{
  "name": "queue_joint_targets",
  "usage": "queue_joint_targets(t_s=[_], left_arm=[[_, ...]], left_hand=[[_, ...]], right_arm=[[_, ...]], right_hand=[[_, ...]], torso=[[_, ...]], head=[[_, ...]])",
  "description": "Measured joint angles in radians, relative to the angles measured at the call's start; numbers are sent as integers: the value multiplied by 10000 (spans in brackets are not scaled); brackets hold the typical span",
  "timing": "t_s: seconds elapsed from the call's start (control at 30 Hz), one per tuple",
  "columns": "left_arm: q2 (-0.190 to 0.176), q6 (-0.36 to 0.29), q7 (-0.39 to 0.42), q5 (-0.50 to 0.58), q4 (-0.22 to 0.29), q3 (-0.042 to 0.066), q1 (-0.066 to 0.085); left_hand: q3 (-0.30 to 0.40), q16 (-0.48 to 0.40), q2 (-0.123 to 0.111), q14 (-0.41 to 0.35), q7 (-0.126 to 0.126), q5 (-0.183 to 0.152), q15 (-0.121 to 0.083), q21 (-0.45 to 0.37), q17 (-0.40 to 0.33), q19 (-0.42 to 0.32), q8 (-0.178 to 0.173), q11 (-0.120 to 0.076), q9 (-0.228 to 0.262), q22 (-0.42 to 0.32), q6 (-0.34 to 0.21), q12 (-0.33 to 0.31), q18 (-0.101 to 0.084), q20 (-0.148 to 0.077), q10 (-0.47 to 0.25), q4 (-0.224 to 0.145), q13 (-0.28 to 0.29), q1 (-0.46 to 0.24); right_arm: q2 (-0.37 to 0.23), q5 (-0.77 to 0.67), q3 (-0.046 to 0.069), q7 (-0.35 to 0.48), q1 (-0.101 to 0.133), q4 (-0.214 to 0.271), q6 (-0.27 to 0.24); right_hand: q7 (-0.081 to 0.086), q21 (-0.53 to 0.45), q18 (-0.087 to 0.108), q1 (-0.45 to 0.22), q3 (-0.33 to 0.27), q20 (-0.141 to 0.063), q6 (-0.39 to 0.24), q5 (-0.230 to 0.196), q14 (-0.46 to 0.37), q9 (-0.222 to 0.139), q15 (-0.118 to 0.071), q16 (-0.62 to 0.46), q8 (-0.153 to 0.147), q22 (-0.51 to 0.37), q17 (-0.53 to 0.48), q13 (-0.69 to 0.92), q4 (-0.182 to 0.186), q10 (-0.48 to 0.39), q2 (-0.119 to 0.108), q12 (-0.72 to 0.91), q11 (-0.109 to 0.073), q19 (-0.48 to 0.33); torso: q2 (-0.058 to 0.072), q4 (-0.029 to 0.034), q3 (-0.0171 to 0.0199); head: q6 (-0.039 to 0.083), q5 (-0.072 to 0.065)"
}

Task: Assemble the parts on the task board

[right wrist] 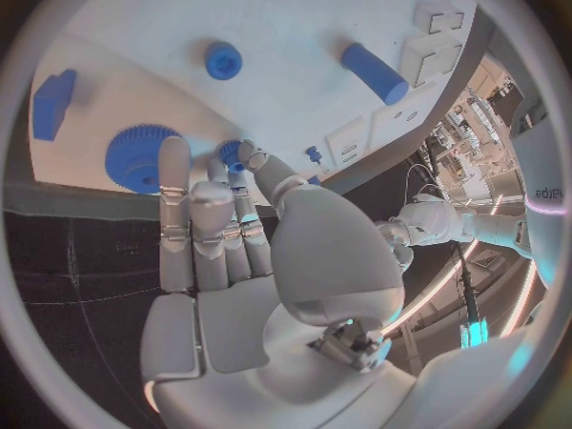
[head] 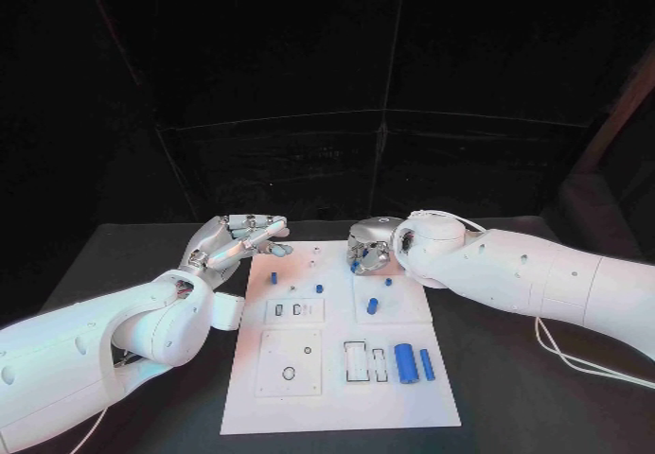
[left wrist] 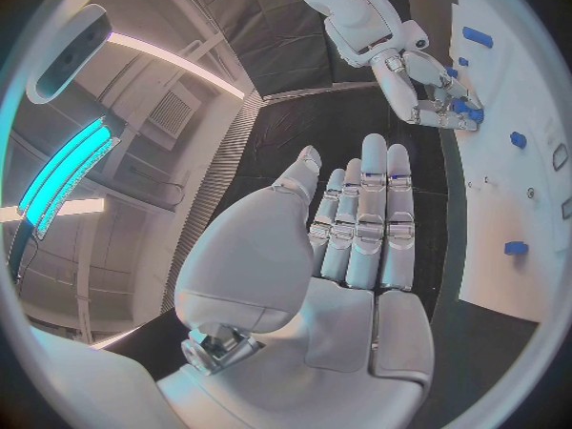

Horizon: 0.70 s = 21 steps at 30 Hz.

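White task board [head: 342,397] on black table [head: 546,397]

Both arms wear smooth white rounded shells dotted with small dark screw holes. The left hand [head: 235,242] and right hand [head: 368,252] are light grey, with silver joints. Thin white cables [head: 574,355] trail beneath the right forearm.

Task board [head: 410,407] at table's [head: 546,397] middle. On the board, at 4 o'clock from its centre, thick cylinder [head: 405,360], with thin cylinder [head: 427,364] just beside it at its 3 o'clock. At 1 o'clock from centre, short part [head: 371,305]. At 11 o'clock, near the board's edge, peg [head: 274,278]. Over the board's 12 o'clock edge, right hand [head: 368,253], with gear [right wrist: 141,157] on the board at its fingertips. Off the board's 11 o'clock corner, left hand [head: 239,241], well apart from the cylinders.
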Motion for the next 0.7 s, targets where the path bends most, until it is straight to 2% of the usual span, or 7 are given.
queue_joint_targets(t_s=[0.27,0.37,0.47,0.7], left_arm=[[9,22,-18,-2,-34,0,0],[13,28,-24,-3,-47,0,0],[14,32,-29,-3,-54,0,0],[-9,38,-38,-3,-60,0,0]], left_hand=[[0,-9,0,0,0,0,0,0,2,0,0,0,0,1,0,0,0,0,0,0,0,0],[0,-38,0,0,0,0,0,0,11,0,0,0,0,1,0,0,0,0,0,0,0,0],[0,-38,0,0,0,0,0,0,10,0,0,0,0,1,0,0,0,0,0,0,1,0],[0,-37,0,0,0,0,0,0,10,0,1,0,1,2,0,0,0,0,0,0,1,0]], right_arm=[[21,-2,6,21,-2,-68,-5],[10,-7,6,21,-5,-61,-119],[-93,-21,0,20,-25,77,-372],[-399,10,5,34,-28,658,-1325]], right_hand=[[16,328,1,79,466,35,87,-195,0,-1,0,386,0,249,353,-24,12,127,79,63,15,-37],[-30,555,0,172,704,35,189,-437,0,-6,0,596,-1,522,567,-25,-3,259,171,123,-8,-37],[-49,902,0,290,1028,-51,318,-645,0,-1,0,863,53,967,855,-19,-30,358,281,242,34,105],[-61,1191,0,426,1344,-49,401,-698,0,19,0,1014,65,1330,1037,30,36,394,212,338,70,135]], torso=[[19,6,1],[26,6,1],[30,6,0],[30,4,-12]], head=[[-7,11],[-5,11],[6,11],[69,4]])
